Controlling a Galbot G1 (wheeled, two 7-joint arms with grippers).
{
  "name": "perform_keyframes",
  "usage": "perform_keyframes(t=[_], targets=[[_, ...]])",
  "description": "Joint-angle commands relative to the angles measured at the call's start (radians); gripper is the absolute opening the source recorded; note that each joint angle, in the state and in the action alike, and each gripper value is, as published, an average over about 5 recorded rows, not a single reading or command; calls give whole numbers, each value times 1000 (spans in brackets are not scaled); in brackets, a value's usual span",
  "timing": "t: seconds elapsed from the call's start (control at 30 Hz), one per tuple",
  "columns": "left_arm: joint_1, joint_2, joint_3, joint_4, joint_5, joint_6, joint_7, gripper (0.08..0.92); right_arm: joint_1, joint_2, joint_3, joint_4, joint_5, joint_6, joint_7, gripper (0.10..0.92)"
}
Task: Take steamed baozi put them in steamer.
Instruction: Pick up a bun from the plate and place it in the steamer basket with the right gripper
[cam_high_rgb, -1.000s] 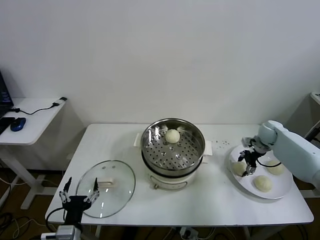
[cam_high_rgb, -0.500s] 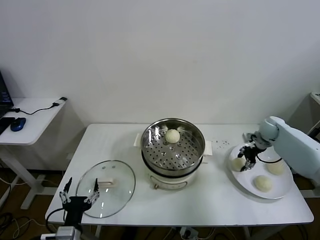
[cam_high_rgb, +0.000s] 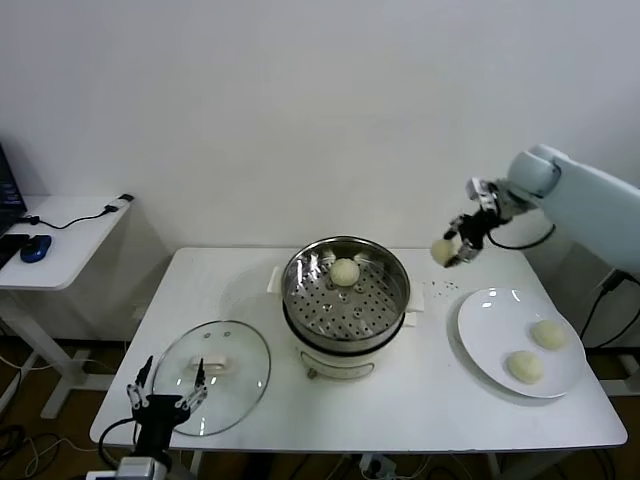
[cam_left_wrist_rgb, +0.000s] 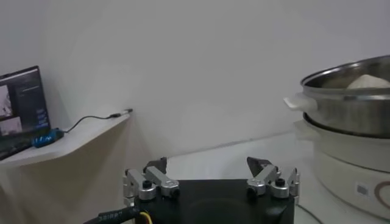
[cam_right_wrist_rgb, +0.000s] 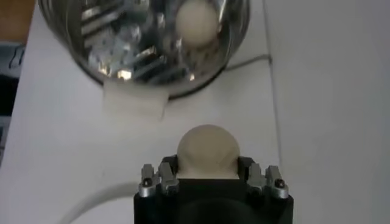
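My right gripper is shut on a pale cream baozi and holds it in the air, right of the steamer and above the table's back edge. The wrist view shows that baozi clamped between the jaws, with the steamer farther off. The shiny perforated steamer stands mid-table on its white base with one baozi inside at the back. Two more baozi lie on the white plate. My left gripper is open and idle at the table's front left corner, its fingers spread wide.
A round glass lid lies flat on the table's left front, just beside the left gripper. A small side table with a mouse and cable stands far left. The steamer's base handle juts toward the left wrist.
My right gripper closed on a baozi on the plate, lifted it, and carried it up and left toward the steamer. The plate now holds two. The left gripper shifted slightly.
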Motion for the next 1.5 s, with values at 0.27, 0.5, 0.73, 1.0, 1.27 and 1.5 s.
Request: perform_keyframes(t=[0.27,0.5,0.73,1.0,1.27,1.5], targets=[[-1,6,12,-22,0,-5,-1,823,138,327,-185,84,301,-125,114,628],[11,8,0,-12,0,-16,-3,823,38,440,-210,45,297,-143,163,628],[14,11,-8,-7,-5,-18,-6,823,-30,486,-255,26,298,-151,203,628],[21,12,-11,3,-8,-24,-6,823,-86,484,-272,10,289,-153,230,628],[21,11,-12,11,-8,-25,-7,823,-112,488,-268,-10,268,-158,234,644],[16,11,-11,14,-8,-24,-7,823,-99,468,-246,-3,267,-168,224,793]])
